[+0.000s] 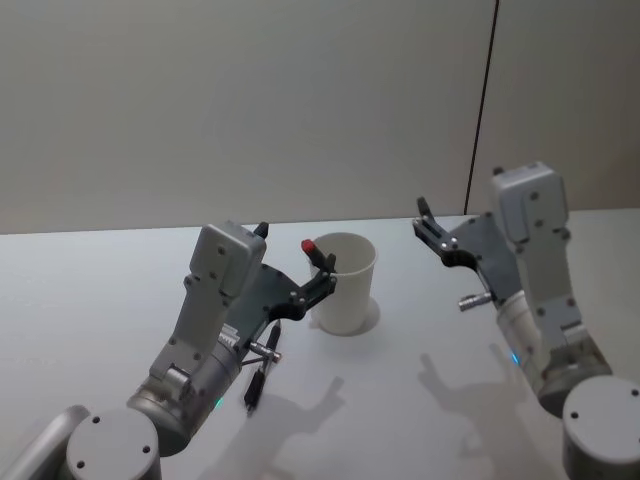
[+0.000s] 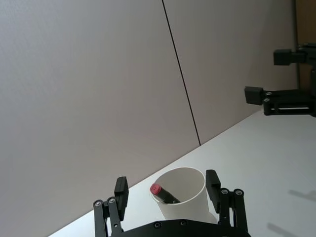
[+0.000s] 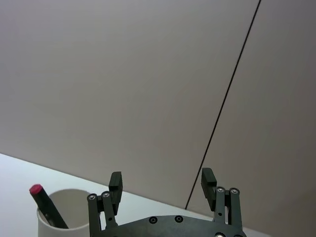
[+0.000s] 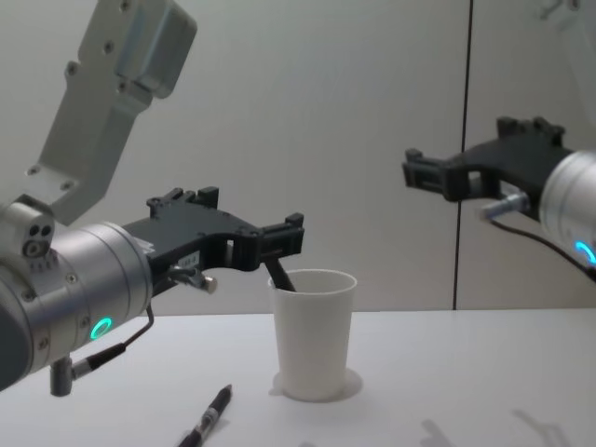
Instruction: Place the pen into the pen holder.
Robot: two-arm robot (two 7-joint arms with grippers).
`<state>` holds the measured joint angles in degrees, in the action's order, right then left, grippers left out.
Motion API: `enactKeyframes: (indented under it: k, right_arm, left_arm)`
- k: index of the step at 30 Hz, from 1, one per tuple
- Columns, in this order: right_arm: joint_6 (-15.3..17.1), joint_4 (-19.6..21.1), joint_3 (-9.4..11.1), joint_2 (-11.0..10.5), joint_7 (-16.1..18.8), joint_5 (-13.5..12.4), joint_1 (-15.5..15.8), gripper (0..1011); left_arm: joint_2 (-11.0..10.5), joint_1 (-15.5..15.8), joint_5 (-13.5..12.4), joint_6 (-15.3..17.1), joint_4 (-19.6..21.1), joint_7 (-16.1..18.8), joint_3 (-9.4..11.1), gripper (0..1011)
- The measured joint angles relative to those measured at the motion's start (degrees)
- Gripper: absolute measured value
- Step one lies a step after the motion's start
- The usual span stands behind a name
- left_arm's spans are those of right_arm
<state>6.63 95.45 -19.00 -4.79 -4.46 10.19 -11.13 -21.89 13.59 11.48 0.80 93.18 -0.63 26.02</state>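
Note:
The pen holder is a white paper cup standing upright mid-table. A dark pen with a red end stands inside it, leaning on the rim toward my left arm. My left gripper hovers just left of the cup at rim height, open, its fingers apart on either side of the cup and clear of the pen. From the chest view the left gripper sits just above the rim of the cup. My right gripper hangs open in the air to the cup's right, holding nothing.
A second black pen lies on the table beneath my left wrist, also seen low in the chest view as a black pen. The white table runs back to a plain wall with a dark vertical seam.

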Motion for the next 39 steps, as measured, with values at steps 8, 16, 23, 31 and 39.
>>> enactKeyframes:
  k: [8, 16, 23, 31, 39]
  right_arm:
    - [2.54, 2.82, 0.16, -0.74, -2.59, -1.5, 3.19, 1002]
    - [3.95, 4.31, 0.41, -1.19, -4.28, -2.54, 5.19, 1001]
    - [4.52, 4.95, 0.53, -1.38, -4.99, -3.02, 6.09, 1002]
    - [4.87, 5.34, 0.59, -1.51, -5.42, -3.29, 6.65, 1002]
    - [5.08, 5.55, 0.63, -1.56, -5.65, -3.43, 6.94, 1001]
  left_arm:
    - [0.0, 0.0, 0.0, 0.0, 0.0, 0.0, 0.0, 1000]
    - [0.0, 0.0, 0.0, 0.0, 0.0, 0.0, 0.0, 1000]
    - [0.0, 0.0, 0.0, 0.0, 0.0, 0.0, 0.0, 1000]
    - [0.0, 0.0, 0.0, 0.0, 0.0, 0.0, 0.0, 1000]
    - [-0.01, -0.01, 0.01, 0.05, 0.0, -0.01, -0.04, 1000]
